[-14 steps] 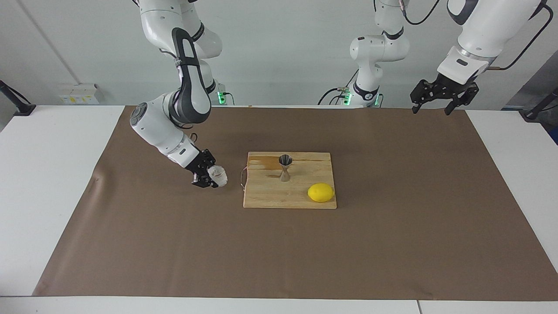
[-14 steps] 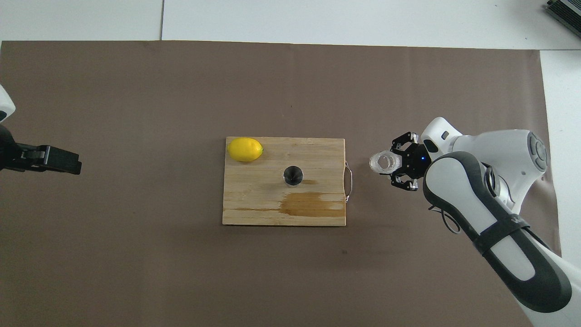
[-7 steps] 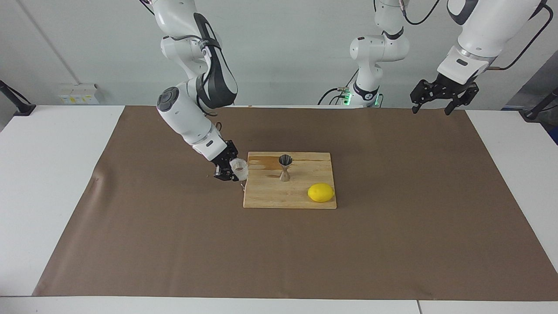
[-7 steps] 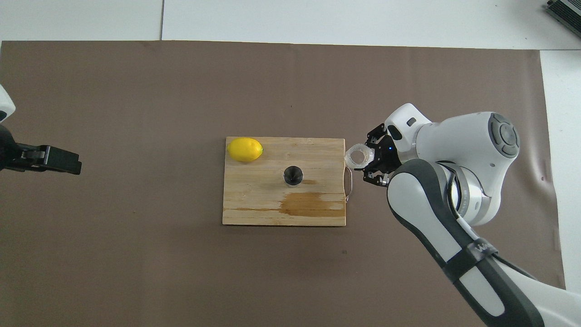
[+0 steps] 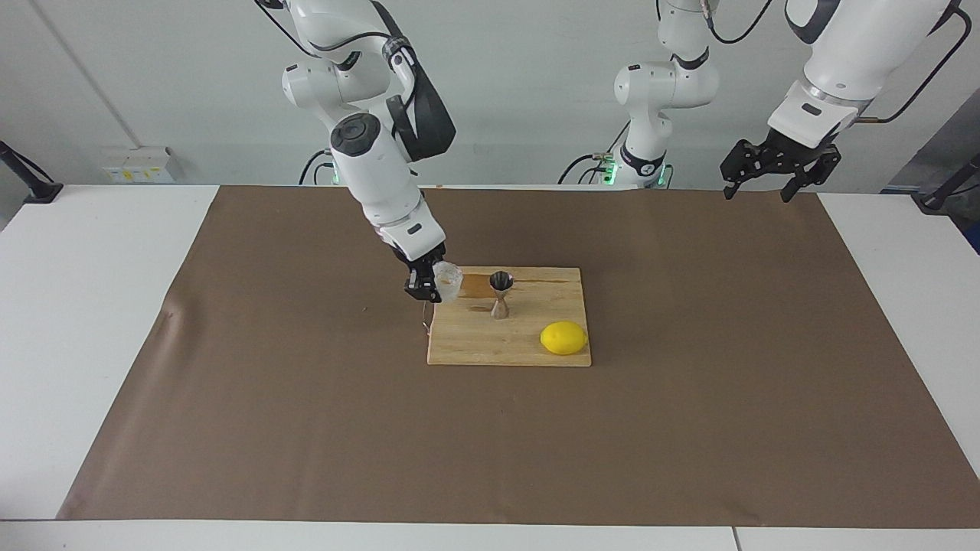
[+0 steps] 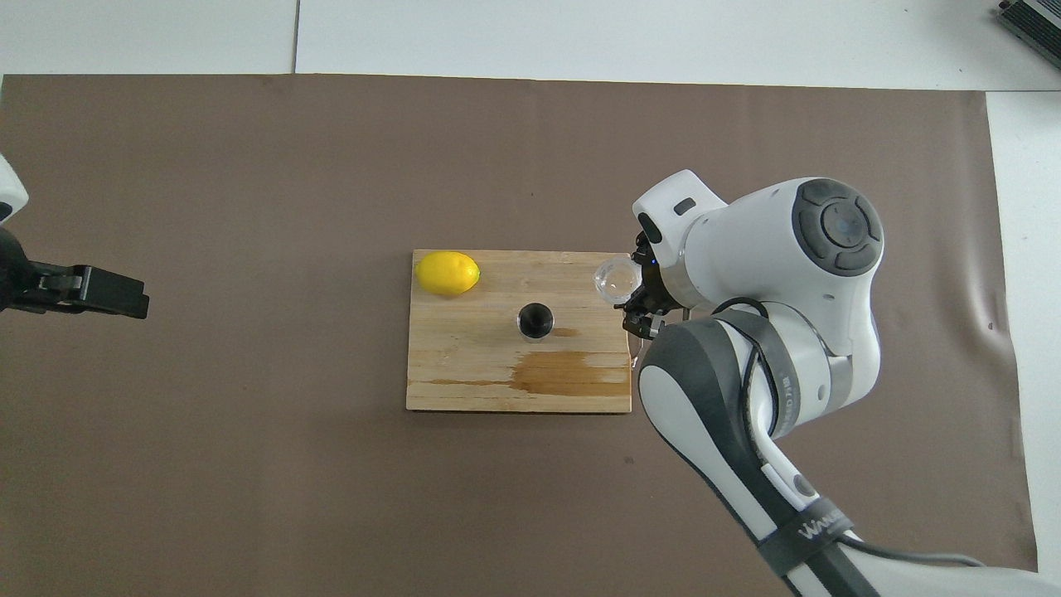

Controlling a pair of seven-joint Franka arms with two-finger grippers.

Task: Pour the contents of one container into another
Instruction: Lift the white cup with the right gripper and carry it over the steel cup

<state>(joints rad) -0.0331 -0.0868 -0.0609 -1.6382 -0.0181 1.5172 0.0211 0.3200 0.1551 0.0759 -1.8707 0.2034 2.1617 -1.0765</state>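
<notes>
The glass cup point(image 5: 448, 278) is clamped in the right pincer point(image 5: 429, 287) and held in the air over the handle end of the wooden cutting board point(image 5: 536, 352), mouth up and roughly level. Just past the pincer, toward the left arm's end of the counter point(image 5: 92, 321), the metal jigger point(image 5: 501, 294) is seen standing upright on the board, apart from the cup. A lemon point(image 5: 564, 337) is lying further along, at the board's corner, and a wet patch point(image 6: 568, 371) is noted on the wood beside the jigger.

For a clean pour, the cup's lip should probably be brought right above the jigger's small mouth before any tilt is begun, and the tilt eased in slowly; the jigger looks easily knocked over.

The left pincer point(image 5: 779, 170), fingers spread and empty, is parked high at its own end, waiting.
</notes>
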